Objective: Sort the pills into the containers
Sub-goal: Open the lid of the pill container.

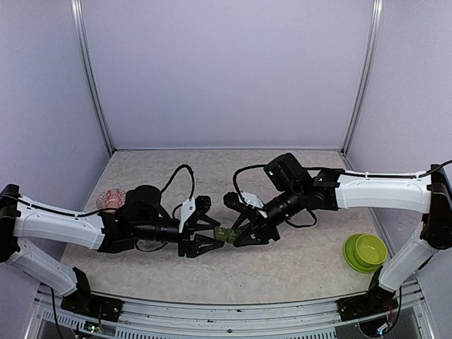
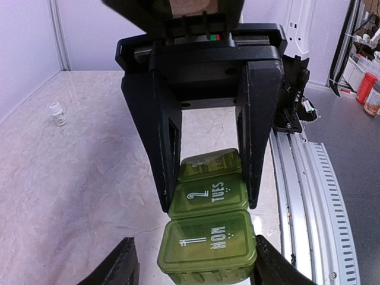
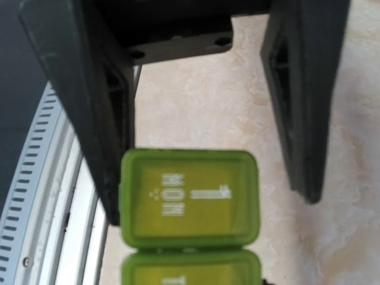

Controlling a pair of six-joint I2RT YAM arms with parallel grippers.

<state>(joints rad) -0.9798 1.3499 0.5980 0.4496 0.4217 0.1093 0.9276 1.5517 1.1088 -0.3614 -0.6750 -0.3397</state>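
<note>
**Item: weekly pill organiser, between the two grippers**

Pill organiser (image 2: 208, 243): translucent green plastic, rounded-square lids, white lettering MON and TUES. The right gripper (image 1: 240, 229) is clenched on its TUES cell. The left gripper (image 1: 212, 235) stands released about its MON end, one finger touching and the other apart.

Risk for you: with slick lids and a hold on one cell only, it may twist or drop onto the mottled stone-look table (image 1: 296, 268).

Glossy green bowls (image 1: 365, 252) sit well to its right.

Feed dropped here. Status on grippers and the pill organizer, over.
Right gripper shut on pill organizer. Left gripper open, straddling its MON end. Visible lids closed. White bottle well clear.
</note>
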